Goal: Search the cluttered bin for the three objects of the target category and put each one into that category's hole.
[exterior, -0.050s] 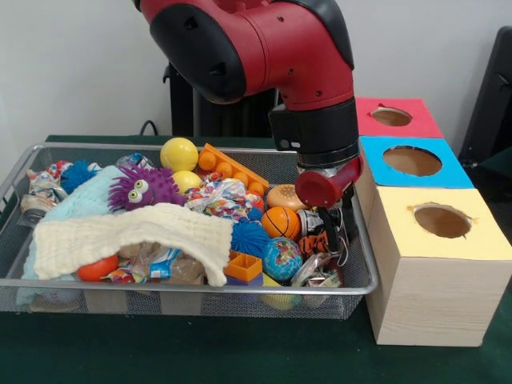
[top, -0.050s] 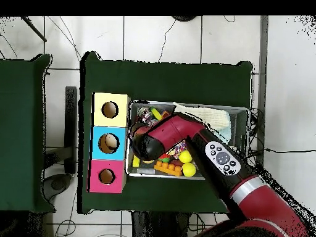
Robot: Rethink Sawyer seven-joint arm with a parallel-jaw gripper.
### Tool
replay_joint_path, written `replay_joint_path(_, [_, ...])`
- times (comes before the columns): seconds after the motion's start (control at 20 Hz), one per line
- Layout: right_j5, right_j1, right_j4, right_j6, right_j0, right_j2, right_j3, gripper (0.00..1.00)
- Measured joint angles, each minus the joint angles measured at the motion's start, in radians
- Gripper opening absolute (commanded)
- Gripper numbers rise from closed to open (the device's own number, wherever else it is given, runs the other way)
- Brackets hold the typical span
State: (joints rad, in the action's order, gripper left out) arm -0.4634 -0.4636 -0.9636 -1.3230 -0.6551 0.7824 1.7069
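Observation:
My gripper (exterior, -0.050s: pixel 330 234) hangs low at the right end of the wire bin (exterior, -0.050s: pixel 184 285), under the red wrist. It sits among an orange-and-black striped toy (exterior, -0.050s: pixel 314 242), a small basketball (exterior, -0.050s: pixel 280 222) and a burger toy (exterior, -0.050s: pixel 286 196). Clutter hides its tips. In the overhead view the arm (top, -0.050s: pixel 179 133) covers the bin's end nearest the boxes. Three wooden boxes with round holes stand beside the bin: yellow-topped (exterior, -0.050s: pixel 442 221), blue-topped (exterior, -0.050s: pixel 412 161) and red-topped (exterior, -0.050s: pixel 391 117).
The bin also holds a cream knitted cloth (exterior, -0.050s: pixel 128 232), a purple fuzzy monster (exterior, -0.050s: pixel 144 188), a yellow ball (exterior, -0.050s: pixel 178 154), an orange block strip (exterior, -0.050s: pixel 232 168), a blue spiky ball (exterior, -0.050s: pixel 250 238), a globe ball (exterior, -0.050s: pixel 282 258) and wrapped sweets. The table is covered in green cloth (exterior, -0.050s: pixel 240 352).

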Motion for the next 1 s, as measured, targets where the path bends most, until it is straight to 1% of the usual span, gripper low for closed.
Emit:
replay_joint_path(0.55, [-0.049, 0.045, 0.014, 0.0, -0.008, 0.0, 0.0, 1.0])
replay_joint_path(1.0, [-0.055, 0.051, 0.017, 0.0, -0.022, 0.0, 0.0, 1.0])
